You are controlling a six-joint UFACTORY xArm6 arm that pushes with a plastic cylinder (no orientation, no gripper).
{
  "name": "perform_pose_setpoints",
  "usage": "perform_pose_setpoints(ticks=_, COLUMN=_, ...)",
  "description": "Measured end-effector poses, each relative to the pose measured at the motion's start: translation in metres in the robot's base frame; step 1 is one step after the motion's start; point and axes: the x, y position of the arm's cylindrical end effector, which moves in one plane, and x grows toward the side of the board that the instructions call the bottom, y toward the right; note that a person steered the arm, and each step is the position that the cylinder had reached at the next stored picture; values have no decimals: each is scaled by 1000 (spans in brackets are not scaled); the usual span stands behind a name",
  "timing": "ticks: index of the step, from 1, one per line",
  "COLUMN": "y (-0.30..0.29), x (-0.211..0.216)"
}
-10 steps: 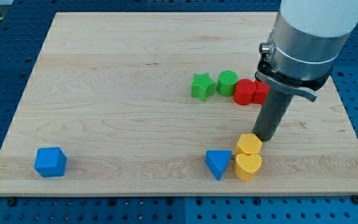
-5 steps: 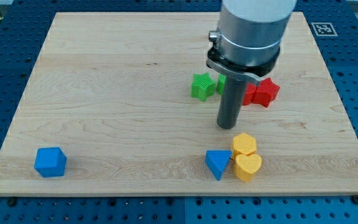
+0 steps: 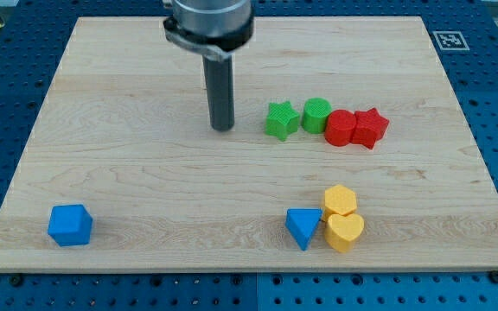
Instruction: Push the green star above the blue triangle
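The green star (image 3: 281, 119) lies right of the board's middle, first in a row of blocks. The blue triangle (image 3: 303, 227) lies near the bottom edge, below and slightly right of the star, touching the yellow blocks. My tip (image 3: 222, 128) rests on the board just left of the green star, a small gap apart from it.
A green cylinder (image 3: 316, 114), red cylinder (image 3: 340, 128) and red star (image 3: 370, 128) continue the row to the right of the green star. A yellow hexagon (image 3: 340, 200) and yellow heart (image 3: 345, 231) sit beside the triangle. A blue cube (image 3: 69, 225) lies at bottom left.
My tip has moved from beside the yellow hexagon up and left across the board, to the left side of the green star. The yellow hexagon has moved slightly left; no other block has moved.
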Motion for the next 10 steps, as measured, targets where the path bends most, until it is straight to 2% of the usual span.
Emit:
perform_pose_setpoints(ticks=1, y=5, x=-26)
perform_pose_setpoints(ticks=5, y=6, x=-41)
perform_pose_setpoints(ticks=6, y=32, x=-52)
perform_pose_setpoints(ticks=8, y=79, x=-42)
perform_pose_setpoints(ticks=10, y=88, x=-34)
